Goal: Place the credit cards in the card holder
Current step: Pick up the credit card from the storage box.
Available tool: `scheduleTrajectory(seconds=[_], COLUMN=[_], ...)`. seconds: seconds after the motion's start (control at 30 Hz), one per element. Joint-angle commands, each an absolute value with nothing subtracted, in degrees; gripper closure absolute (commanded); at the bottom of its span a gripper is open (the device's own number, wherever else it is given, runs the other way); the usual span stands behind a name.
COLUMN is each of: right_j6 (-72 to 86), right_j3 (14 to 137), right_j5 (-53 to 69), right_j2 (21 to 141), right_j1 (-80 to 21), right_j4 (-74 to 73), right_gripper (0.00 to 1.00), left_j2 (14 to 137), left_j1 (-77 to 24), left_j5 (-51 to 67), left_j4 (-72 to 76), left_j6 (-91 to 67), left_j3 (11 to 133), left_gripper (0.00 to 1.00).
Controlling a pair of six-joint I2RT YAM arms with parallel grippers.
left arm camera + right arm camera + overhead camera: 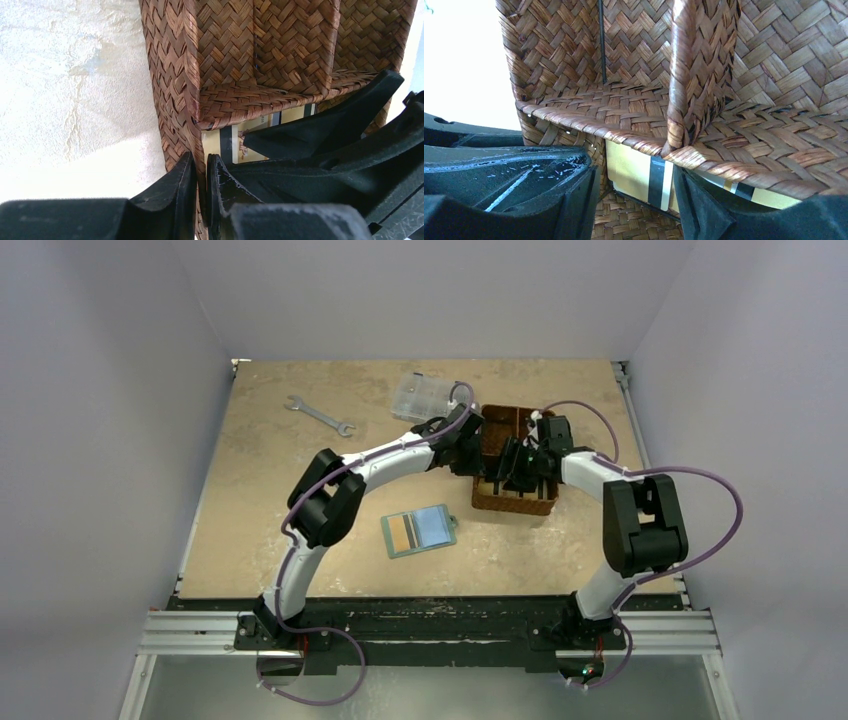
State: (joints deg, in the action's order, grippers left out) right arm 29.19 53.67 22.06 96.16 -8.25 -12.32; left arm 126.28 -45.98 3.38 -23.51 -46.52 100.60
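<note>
Credit cards: gold cards (213, 141) with black stripes lie flat inside the woven basket (515, 502), in the wide front compartment, close against the low woven divider; their far parts are hidden behind that divider in both wrist views.

Right gripper (634, 175): lowered into the same compartment; jaws open, one finger on each side of one gold card; the card sits in the gap; left finger clearly apart from it; right finger overlaps its edge, contact there cannot be told.

Left gripper (201, 160): closed on the basket's left wall; woven rim pinched between the two fingers (182, 187); one finger outside over the table (260, 490), one inside the compartment.

Card holder (447, 531): lies open and flat on the table, near the front edge, between the two arms and well apart from the basket; pale blue pocket on its right half; an orange-brown striped card shows in its left half; neither gripper near it.

Other items: clear compartment box (425, 396) at the back, just beyond the basket's far-left corner; wrench (318, 415) lying flat to the box's left.
</note>
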Motion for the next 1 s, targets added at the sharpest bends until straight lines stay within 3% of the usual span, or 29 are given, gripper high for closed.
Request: scheduleTrajectory(seconds=[0.0, 0.23, 0.4, 0.77, 0.97], right_j6=[31.9, 30.8, 30.0, 36.2, 40.1], right_j3=[53.8, 51.8, 51.9, 43.7, 42.4], right_j5=[17.3, 14.3, 16.2, 35.2, 39.4], right_j2=[100.6, 95.7, 99.0, 95.9, 93.0], right_j1=[-8.0, -7.9, -8.0, -8.1, -7.9], right_j4=[-14.5, -14.8, -12.9, 12.3, 17.2], right_gripper=[0.35, 0.34, 0.35, 0.37, 0.52], left_j2=[127.8, 126.7, 126.8, 126.9, 126.5], left_j1=[-46.5, -46.3, -46.3, -46.2, -46.1], left_j5=[9.3, 9.5, 11.6, 15.3, 13.3], left_j4=[-23.9, -22.9, -21.1, -16.7, -18.4], left_j6=[-46.9, -47.4, -48.2, -51.4, -51.5], left_j3=[99.4, 98.3, 97.4, 95.3, 95.3], left_gripper=[1.00, 1.00, 1.00, 1.00, 1.00])
